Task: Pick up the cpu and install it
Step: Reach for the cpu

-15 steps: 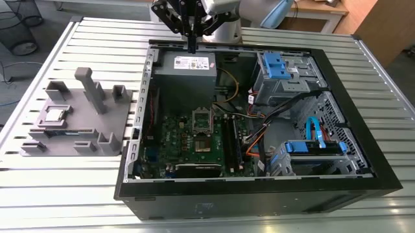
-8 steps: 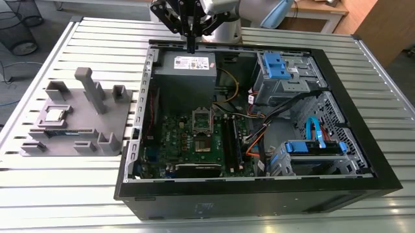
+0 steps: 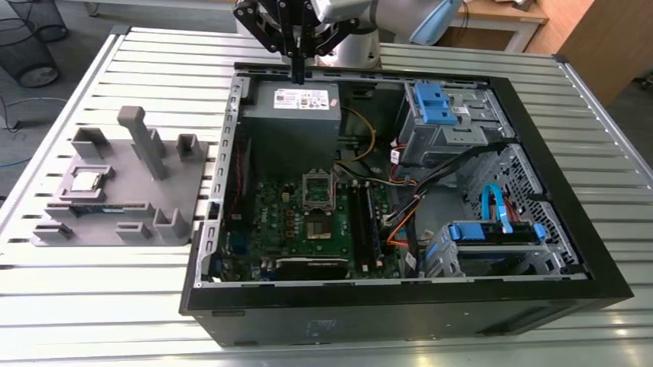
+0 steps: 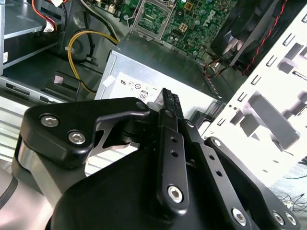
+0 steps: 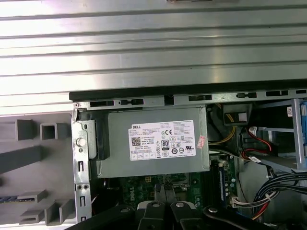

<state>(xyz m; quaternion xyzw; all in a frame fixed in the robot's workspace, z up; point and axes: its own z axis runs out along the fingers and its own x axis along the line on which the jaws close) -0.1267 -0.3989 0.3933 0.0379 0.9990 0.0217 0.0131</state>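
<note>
One gripper (image 3: 298, 76), fingers pinched together and empty, hangs above one grey box (image 3: 289, 115); one cpu (image 3: 85, 181) sits on the tray (image 3: 182, 200).

Mostly metal and grey plastic on this bench.
The table (image 3: 102, 306) is ribbed bare metal; the holder tray (image 3: 189, 195) is matt grey plastic; the cpu (image 3: 86, 181) has a silvery metal top; the power supply (image 3: 286, 118) is grey sheet metal with a white paper label (image 5: 162, 140); the gripper (image 4: 168, 98) is matt black with shiny screw heads (image 4: 175, 193).
</note>
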